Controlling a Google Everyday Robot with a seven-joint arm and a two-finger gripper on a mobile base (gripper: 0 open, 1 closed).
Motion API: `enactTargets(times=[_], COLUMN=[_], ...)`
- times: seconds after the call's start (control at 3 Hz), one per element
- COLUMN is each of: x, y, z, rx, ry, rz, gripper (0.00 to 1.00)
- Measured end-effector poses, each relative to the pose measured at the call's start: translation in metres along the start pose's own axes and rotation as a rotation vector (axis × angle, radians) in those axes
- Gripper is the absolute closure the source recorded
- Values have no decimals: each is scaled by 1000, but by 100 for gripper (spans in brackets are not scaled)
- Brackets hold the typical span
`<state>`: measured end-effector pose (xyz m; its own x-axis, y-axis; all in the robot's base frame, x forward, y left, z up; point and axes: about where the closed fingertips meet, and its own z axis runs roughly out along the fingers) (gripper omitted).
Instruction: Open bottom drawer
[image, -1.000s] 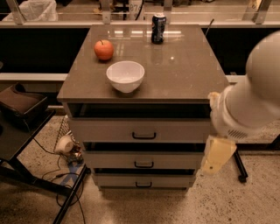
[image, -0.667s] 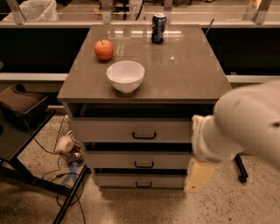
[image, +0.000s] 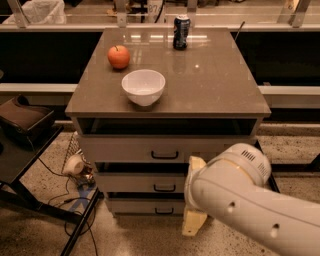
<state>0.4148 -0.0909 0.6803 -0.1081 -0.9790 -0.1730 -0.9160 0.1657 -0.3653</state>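
**Arm lowered across the cabinet front; drawer not yet pulled**

My arm (image: 250, 210) has swung down and to the left from the cabinet's right edge. It now crosses the right half of the lower front. The cabinet (image: 125, 150) has not moved.

My gripper (image: 194, 220) has dropped with the arm from middle-drawer height to the foot of the cabinet, just right of the lowest handle. It is open, but I cannot tell whether it touches anything.

By my judgement the approach is nearly complete and the pull has not begun.

The bottom drawer (image: 135, 206) is the lowest and slimmest pale grey front, directly under the middle drawer. It is closed. Its handle (image: 164, 211), a small black bar at the centre of the front, is uncovered.
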Motion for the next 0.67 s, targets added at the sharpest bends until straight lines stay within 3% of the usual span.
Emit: enactTargets(times=[0.33,0.67], x=[0,0], y=[-5,-5], z=[6,6], rx=[41,41], ry=[12,12], rz=[32,32], gripper=[0,0])
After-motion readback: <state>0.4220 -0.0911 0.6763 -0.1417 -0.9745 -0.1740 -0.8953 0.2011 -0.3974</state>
